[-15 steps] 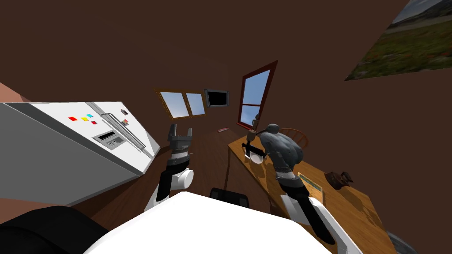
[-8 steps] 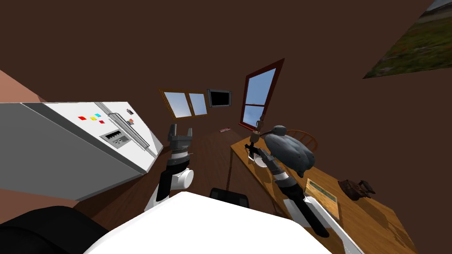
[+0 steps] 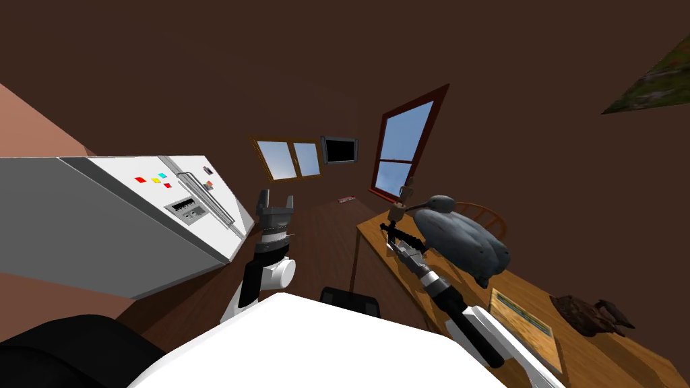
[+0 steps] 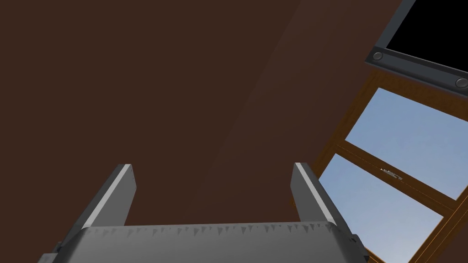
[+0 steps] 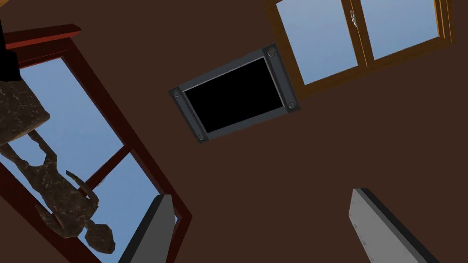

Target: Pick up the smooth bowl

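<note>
Right gripper [image 3: 393, 234], centre-right of the head view, hangs over the far corner of the wooden table [image 3: 593, 360]. In its wrist view the fingers [image 5: 153, 228] stand wide apart with nothing between them: released, and aimed past the table at the wall. The smooth bowl [image 3: 389, 246] sits on that table corner just beneath the gripper, mostly hidden by the wrist. Whether a finger touches it I cannot tell. Judged: small, light and rigid, with a slick surface likely to slip, so it is best taken by the rim, one finger inside and one outside, closed gently. A sideways nudge might skate it off the edge. Looks: a pale, whitish sliver, plain, shape otherwise hidden. Just beyond, right of centre, is a large grey bird figure [image 3: 461, 240] with a long curved beak. A small brown statuette [image 3: 403, 203] stands behind the gripper. Left gripper [image 3: 275, 197], centre frame, is raised near the white fridge [image 3: 162, 222], fingers apart and empty.
</note>
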{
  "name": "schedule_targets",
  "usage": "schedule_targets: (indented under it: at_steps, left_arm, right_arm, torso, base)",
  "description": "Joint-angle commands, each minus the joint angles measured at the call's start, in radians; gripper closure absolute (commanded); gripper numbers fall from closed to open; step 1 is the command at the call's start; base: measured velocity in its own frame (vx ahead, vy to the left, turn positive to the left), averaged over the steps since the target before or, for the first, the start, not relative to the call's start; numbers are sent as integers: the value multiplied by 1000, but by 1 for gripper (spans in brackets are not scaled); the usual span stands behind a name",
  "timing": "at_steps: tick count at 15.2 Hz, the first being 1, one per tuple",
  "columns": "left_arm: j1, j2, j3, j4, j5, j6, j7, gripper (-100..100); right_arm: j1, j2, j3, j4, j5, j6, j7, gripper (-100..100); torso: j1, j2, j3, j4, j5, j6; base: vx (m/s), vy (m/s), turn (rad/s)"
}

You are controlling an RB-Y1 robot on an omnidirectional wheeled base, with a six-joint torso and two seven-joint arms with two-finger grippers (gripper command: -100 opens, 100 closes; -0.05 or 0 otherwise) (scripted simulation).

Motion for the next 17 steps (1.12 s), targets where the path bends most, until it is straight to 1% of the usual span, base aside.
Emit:
schedule_targets:
  at_steps: [1,3,4,5,6,7,8,9,10,11,12,13,14,15,16,17]
  left_arm:
    - [0,0,0,0,0,0,0,0]
    - [0,0,0,0,0,0,0,0]
    - [0,0,0,0,0,0,0,0]
    - [0,0,0,0,0,0,0,0]
    - [0,0,0,0,0,0,0,0]
    - [0,0,0,0,0,0,0,0]
    - [0,0,0,0,0,0,0,0]
    - [0,0,0,0,0,0,0,0]
    - [0,0,0,0,0,0,0,0]
    - [0,0,0,0,0,0,0,0]
    - [0,0,0,0,0,0,0,0]
    - [0,0,0,0,0,0,0,0]
    - [0,0,0,0,0,0,0,0]
    - [0,0,0,0,0,0,0,0]
    - [0,0,0,0,0,0,0,0]
    - [0,0,0,0,0,0,0,0]
  right_arm:
    - [-10,-21,18,50,43,16,14,-100]
    - [-10,-21,18,55,43,16,14,-100]
    - [-15,-53,35,91,85,30,27,-100]
    - [-15,-53,35,102,85,30,27,-100]
    - [-19,-85,53,141,121,45,41,-100]
    - [-19,-85,53,148,127,45,41,-100]
    - [-23,-115,70,186,157,59,54,-100]
    - [-23,-115,70,195,168,59,54,-100]
    - [-27,-145,88,236,198,73,67,-100]
    - [-27,-145,88,242,210,73,67,-100]
    - [-31,-174,105,288,237,88,80,-100]
    - [-31,-174,105,288,252,88,80,-100]
    - [-35,-202,123,318,278,101,93,-100]
    - [-35,-202,123,330,293,101,93,-100]
    - [-35,-202,123,333,293,101,93,-100]
    - [-39,-229,140,368,330,115,106,-100]
  torso:
    - [0,0,0,0,0,0]
    - [-1,1,1,0,0,0]
    - [-2,2,1,0,0,1]
    - [-2,3,1,1,-1,0]
    - [-2,2,1,0,-1,0]
    - [-2,2,1,0,0,0]
    - [-2,1,1,0,0,0]
    - [-1,1,0,0,0,0]
    - [-1,0,0,0,0,0]
    - [0,0,0,0,0,0]
    - [0,0,0,0,0,0]
    - [0,-1,0,0,0,0]
    - [0,-1,0,0,0,0]
    - [0,0,0,0,0,0]
    - [0,0,0,0,0,0]
    - [-1,1,1,0,0,1]
  base:
    - [66,71,65]
    - [35,35,6]
    - [36,35,44]
    - [45,40,71]
    - [59,54,108]
    - [70,52,75]
    - [77,58,87]
    - [71,67,63]
    - [81,77,74]
    - [87,69,56]
    - [91,70,74]
    - [84,67,68]
    - [82,77,96]
    - [70,64,69]
    - [45,34,8]
    - [53,38,50]
